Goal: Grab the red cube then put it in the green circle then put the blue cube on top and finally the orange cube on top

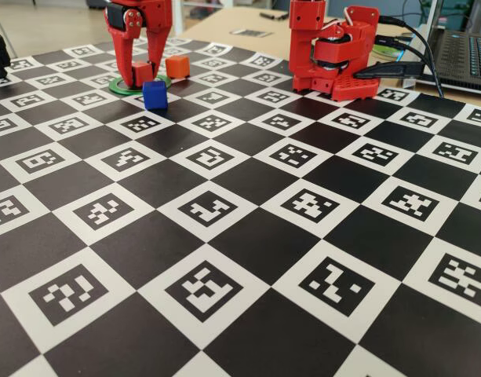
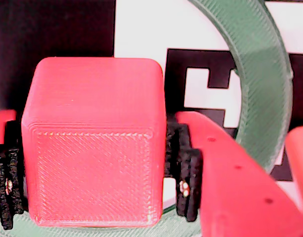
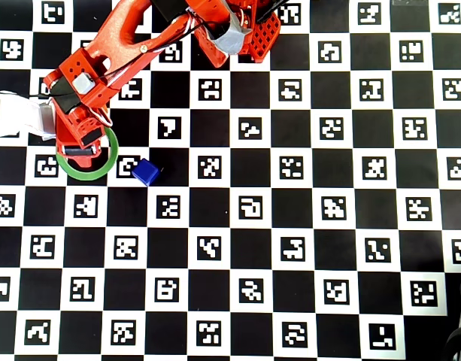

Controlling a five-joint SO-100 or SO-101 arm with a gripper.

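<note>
end effector (image 2: 92, 190) grasps the red cube (image 2: 94, 148) by two opposite sides, its black pads (image 2: 183, 177) pressed flat on them, over the green circle (image 2: 262, 84). the cube looks light, stiff and faintly ribbed, so side faces should grip well. blue cube (image 1: 154, 95) sits just beside the circle, orange cube (image 1: 177, 66) close behind it. overhead, the arm hides red cube and orange cube.

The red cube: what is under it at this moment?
The red cube, between the gripper's fingers, sits over the green circle. Green shows at its lower edge; whether it touches the board beneath is hidden.
</note>
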